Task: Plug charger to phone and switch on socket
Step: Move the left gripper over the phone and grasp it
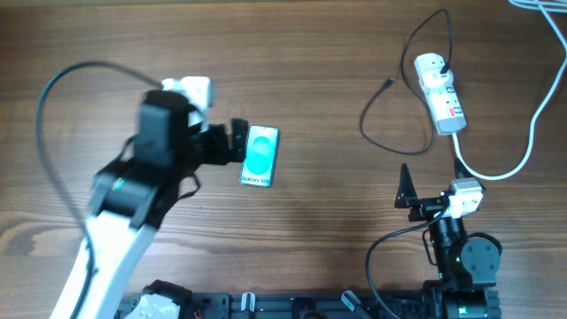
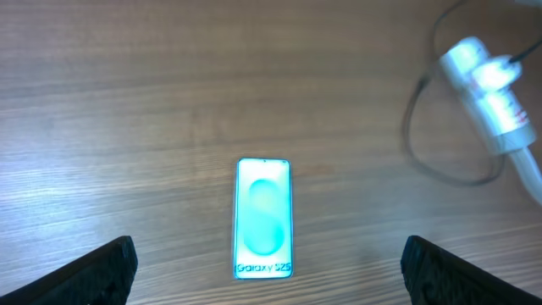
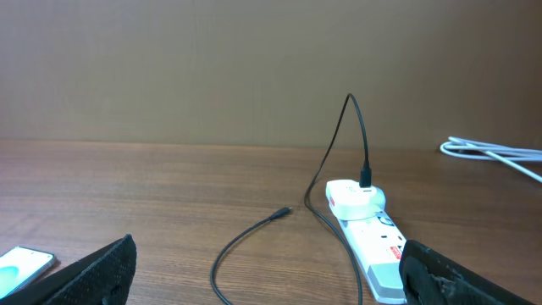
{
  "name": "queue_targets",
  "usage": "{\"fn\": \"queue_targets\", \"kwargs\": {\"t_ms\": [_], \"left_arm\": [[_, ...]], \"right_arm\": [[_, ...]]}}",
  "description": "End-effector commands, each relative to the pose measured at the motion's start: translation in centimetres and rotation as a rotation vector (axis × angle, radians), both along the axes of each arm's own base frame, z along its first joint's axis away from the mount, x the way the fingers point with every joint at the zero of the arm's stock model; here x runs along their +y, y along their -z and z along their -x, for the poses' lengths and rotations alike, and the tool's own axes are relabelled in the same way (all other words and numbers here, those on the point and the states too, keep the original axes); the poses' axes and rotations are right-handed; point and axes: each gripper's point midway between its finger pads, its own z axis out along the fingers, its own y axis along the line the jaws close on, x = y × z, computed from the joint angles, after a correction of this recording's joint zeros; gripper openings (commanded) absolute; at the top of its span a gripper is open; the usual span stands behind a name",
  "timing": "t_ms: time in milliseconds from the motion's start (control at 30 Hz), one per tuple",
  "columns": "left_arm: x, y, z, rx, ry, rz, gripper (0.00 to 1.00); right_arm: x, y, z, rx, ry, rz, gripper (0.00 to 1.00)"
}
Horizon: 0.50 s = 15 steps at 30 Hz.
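Note:
The phone (image 1: pixel 260 156) lies flat on the wooden table, its screen lit teal with "Galaxy S25" text. My left gripper (image 1: pixel 239 142) is open and empty, hovering just left of it. In the left wrist view the phone (image 2: pixel 263 219) sits between and ahead of the spread fingers (image 2: pixel 269 290). The charger cable's plug tip (image 1: pixel 390 83) lies loose on the table, and the thin black cable loops back to a white adapter (image 1: pixel 431 65) in the socket (image 1: pixel 440 93). My right gripper (image 1: pixel 432 182) is open and empty, near the front edge below the socket. The right wrist view shows the tip (image 3: pixel 284 212) and the socket (image 3: pixel 373 241).
The thick white cord (image 1: pixel 532 133) runs from the socket's near end and curves to the far right edge; it also shows in the right wrist view (image 3: pixel 495 151). Bare wood lies between the phone and the cable loop. The phone's corner shows in the right wrist view (image 3: pixel 21 267).

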Motion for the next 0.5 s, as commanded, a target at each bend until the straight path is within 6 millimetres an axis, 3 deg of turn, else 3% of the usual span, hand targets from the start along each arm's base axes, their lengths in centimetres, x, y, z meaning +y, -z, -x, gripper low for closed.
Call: {"fn": "queue_targets", "kwargs": {"t_ms": [0, 167, 467], "left_arm": [[-2.0, 3.4, -1.4, 0.060, 0.036, -0.153, 1.00], [-5.1, 9.6, -1.4, 0.234, 0.131, -0.187, 1.00], [-6.3, 16.6, -3.3, 0.370, 0.023, -0.170, 1.00]], "right_arm": [[0.0, -0.1, 0.0, -0.008, 0.003, 0.002, 1.00], [0.0, -0.1, 0.0, -0.008, 0.003, 0.002, 1.00], [0.0, -0.1, 0.0, -0.008, 0.003, 0.002, 1.00]]}}
